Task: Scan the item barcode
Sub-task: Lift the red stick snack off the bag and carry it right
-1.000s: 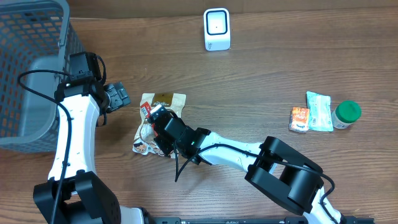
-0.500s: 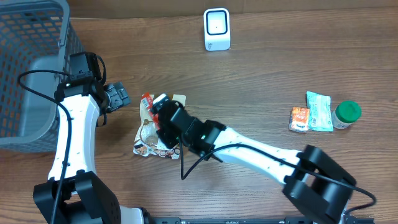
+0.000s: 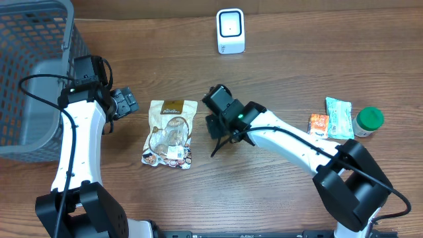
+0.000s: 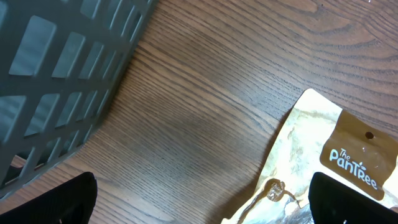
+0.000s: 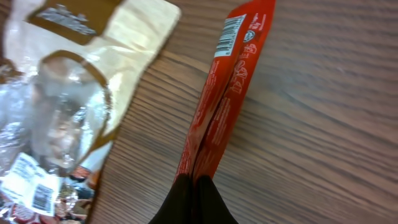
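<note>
My right gripper is shut on the lower end of a thin red packet, held above the wood table. A white barcode label shows at the packet's far end. In the overhead view the right gripper is mid-table, right of a beige snack pouch, and the packet is hidden under it. The white scanner stands at the back edge, apart from the gripper. My left gripper is open and empty, just left of the pouch.
A grey mesh basket fills the back left corner, close to the left arm. At the right lie an orange packet, a white-green packet and a green-lidded jar.
My right gripper has lifted the red packet off the beige pouch and carried it right, toward mid-table. The pouch now lies uncovered. The left arm has not moved.
</note>
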Available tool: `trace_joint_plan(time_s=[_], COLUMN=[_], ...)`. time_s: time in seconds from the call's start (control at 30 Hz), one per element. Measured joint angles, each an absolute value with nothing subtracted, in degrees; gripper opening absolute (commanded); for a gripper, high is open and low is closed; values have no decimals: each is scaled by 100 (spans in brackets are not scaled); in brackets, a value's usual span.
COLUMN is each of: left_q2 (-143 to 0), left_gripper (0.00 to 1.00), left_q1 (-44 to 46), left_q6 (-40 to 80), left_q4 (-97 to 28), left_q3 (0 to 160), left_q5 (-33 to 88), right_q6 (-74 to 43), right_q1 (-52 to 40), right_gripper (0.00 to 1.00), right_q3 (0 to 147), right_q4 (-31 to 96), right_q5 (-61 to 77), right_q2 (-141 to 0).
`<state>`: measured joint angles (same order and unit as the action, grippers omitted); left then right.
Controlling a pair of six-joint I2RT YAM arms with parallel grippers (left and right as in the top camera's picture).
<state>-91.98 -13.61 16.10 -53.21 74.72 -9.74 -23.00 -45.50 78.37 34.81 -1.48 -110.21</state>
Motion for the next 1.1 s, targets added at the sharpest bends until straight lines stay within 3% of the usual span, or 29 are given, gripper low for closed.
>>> trace_joint_plan(time_s=[0.33,0.37,0.43,0.63,1.1], left_q2=[-9198,-9198,-9198,-9198,-9198], left_gripper=[100,100,100,100,100], left_q1=[-1361,-1361,-1361,-1361,-1361], left_q6=[1610,1610,1610,1610,1610], left_q4=[-5321,-5321,-5321,-5321,-5321], left_q3=[7472,7472,7472,7472,7472], left_q5=[-974,-974,-974,-974,-974], right_q6=[-2746,-2829,-2882,-3002,-3378], right_q1=[-4615,-4617,-4615,-4615,-4615], right_gripper=[4,7,25,34,34], right_q3=[7636,7616,7609,7592,7575], right_q4=[3586,3618,3647,3680,3553], right_q5=[-130,-132,-132,-128,-292], right_q2=[-11026,-11026,-11026,-11026,-11043])
